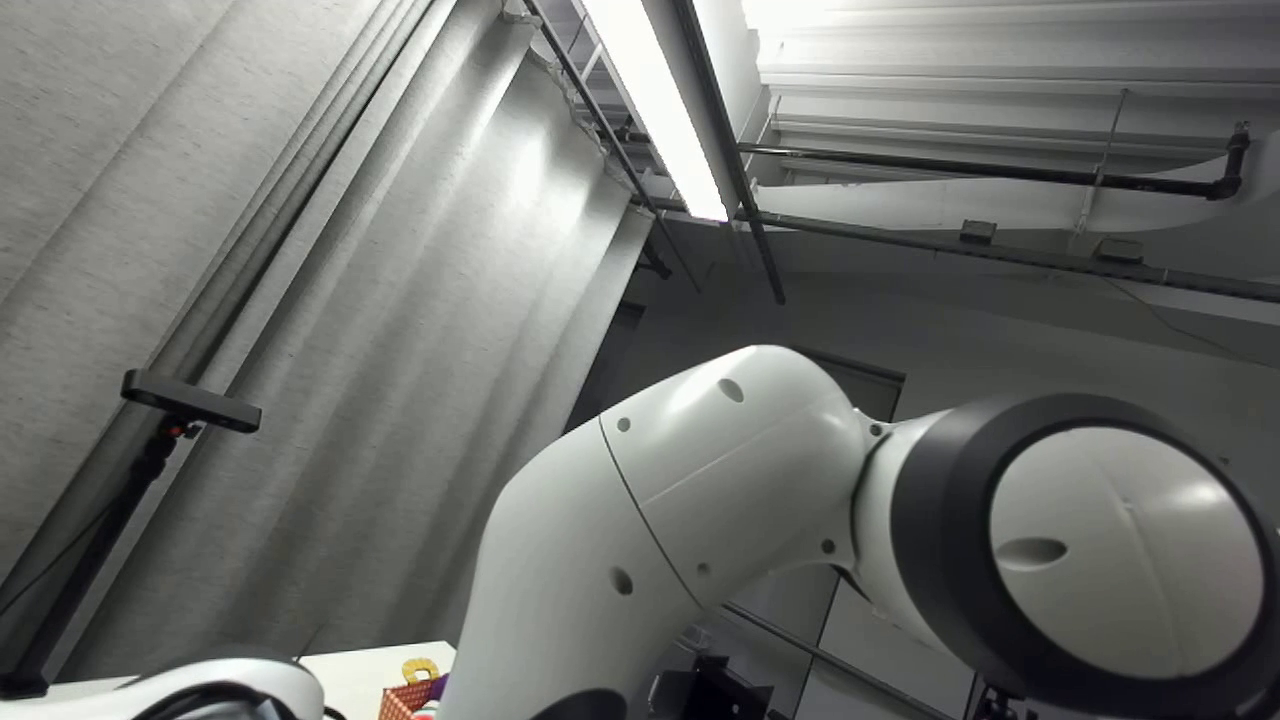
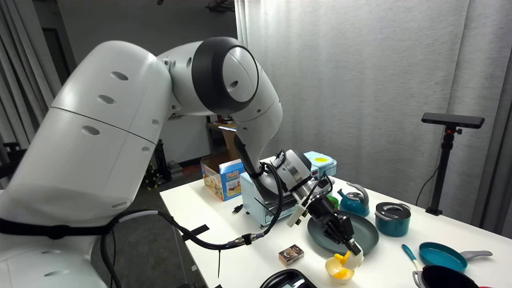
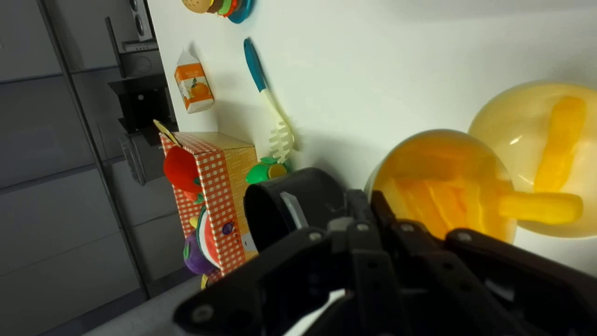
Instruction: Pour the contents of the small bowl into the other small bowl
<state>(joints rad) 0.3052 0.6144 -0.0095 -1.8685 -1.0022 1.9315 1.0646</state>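
My gripper (image 3: 367, 198) is shut on the rim of a small pale bowl (image 3: 417, 150), its two dark fingertips close together at the bowl's edge. Tilted over, this bowl (image 2: 355, 261) leans above the other small bowl (image 2: 331, 267), which rests on the table. Several yellow-orange sticks (image 3: 436, 200) lie inside the held bowl. One yellow stick (image 3: 543, 207) pokes out over its lip, above the lower bowl (image 3: 501, 109). Another stick (image 3: 559, 142) lies in that lower bowl. In an exterior view the gripper (image 2: 354, 246) reaches down from the upper left. Elsewhere only the arm (image 1: 700, 480) shows.
Close beside the gripper is a black pot (image 3: 310, 191), with a red checkered box (image 3: 210, 186) of toy food beyond it. A grey plate (image 2: 370, 232) lies behind the bowls. Around them are a small brown box (image 2: 291, 254), a teal pan (image 2: 442, 256) and a lidded pot (image 2: 393, 222).
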